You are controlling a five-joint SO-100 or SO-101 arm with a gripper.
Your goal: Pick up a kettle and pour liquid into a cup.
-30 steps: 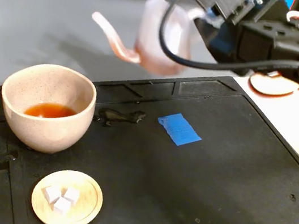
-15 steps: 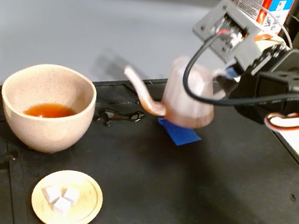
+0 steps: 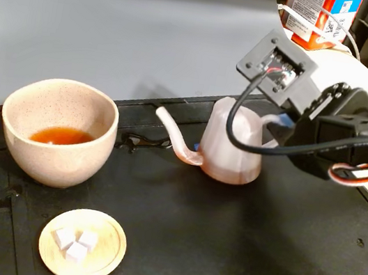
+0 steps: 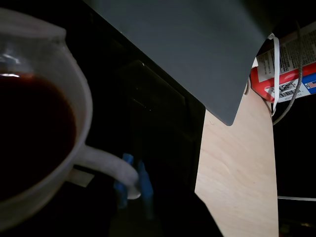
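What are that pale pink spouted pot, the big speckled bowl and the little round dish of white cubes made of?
The pale pink spouted kettle looks like translucent matte plastic; dark liquid shows through its open top in the wrist view. The speckled beige-pink cup appears to be ceramic, smooth, thick-rimmed and softly glossy. The small round dish seems to be light wood or bamboo, pale tan and unglazed.

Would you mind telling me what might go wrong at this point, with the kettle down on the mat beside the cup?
1. The kettle holds dark liquid; if the gripper tugs the handle on release, it may tip.
2. Its spout points toward the cup, so a sideways swing could knock the cup or slop tea.
3. A wet patch on the mat may let things slide.
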